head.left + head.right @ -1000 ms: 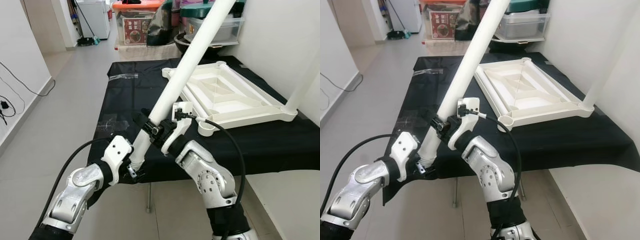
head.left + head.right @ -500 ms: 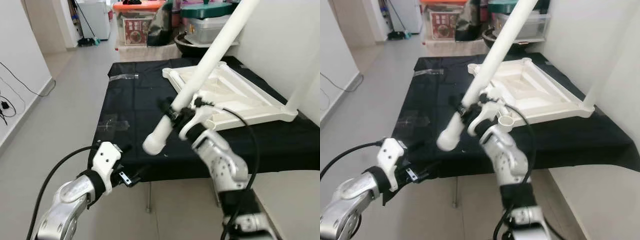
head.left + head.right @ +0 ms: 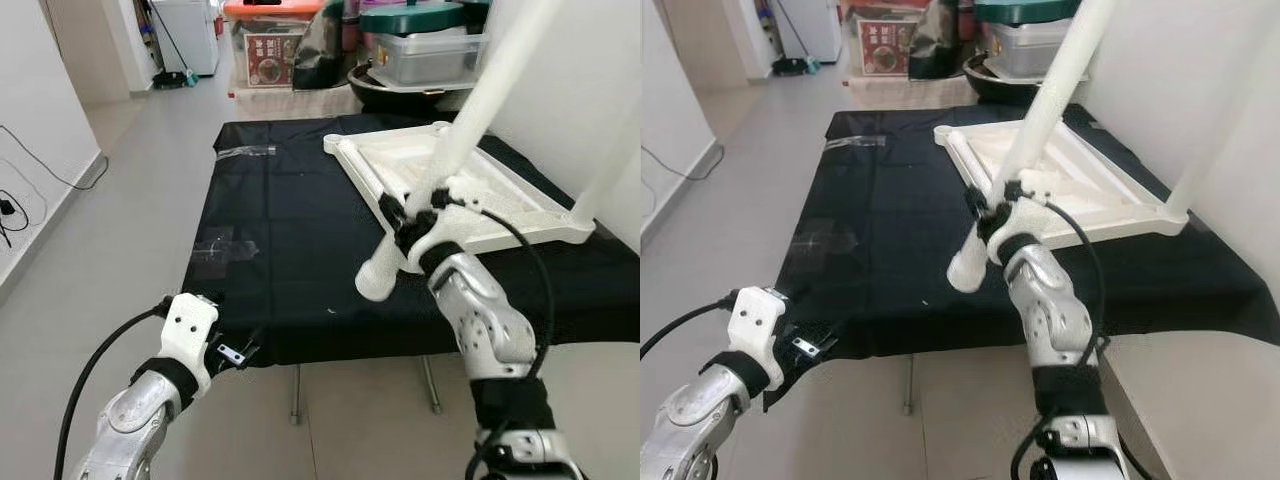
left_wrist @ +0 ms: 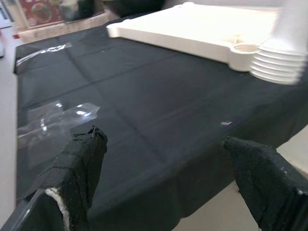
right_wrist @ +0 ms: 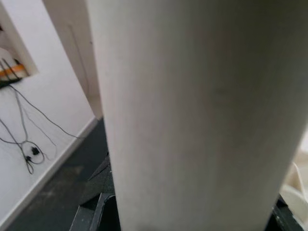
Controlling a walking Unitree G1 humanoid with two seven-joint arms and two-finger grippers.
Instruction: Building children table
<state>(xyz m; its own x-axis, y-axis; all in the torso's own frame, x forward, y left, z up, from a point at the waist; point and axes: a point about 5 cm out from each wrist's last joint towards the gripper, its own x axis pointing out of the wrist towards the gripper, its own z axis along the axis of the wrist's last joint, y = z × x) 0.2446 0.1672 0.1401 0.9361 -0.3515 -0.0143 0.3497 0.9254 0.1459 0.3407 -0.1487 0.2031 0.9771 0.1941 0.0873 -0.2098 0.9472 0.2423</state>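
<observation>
Left wrist view: left gripper (image 4: 161, 187) fingers spread wide with nothing between, low at the black tabletop (image 4: 144, 96) front edge | right gripper (image 3: 405, 228) clamped round the white table leg (image 3: 470, 110), forearm raised, leg tilted over the upside-down white children's table (image 3: 470, 195) | right wrist view: just the leg (image 5: 192, 115) up close.

Even, bright daylight fills the room, throwing only faint shadows. Glare sits on the clear tape (image 4: 53, 115) stuck to the black cloth (image 3: 290, 250). Beside that cloth, the white leg (image 5: 192, 115) looks soft and blurred up close.
</observation>
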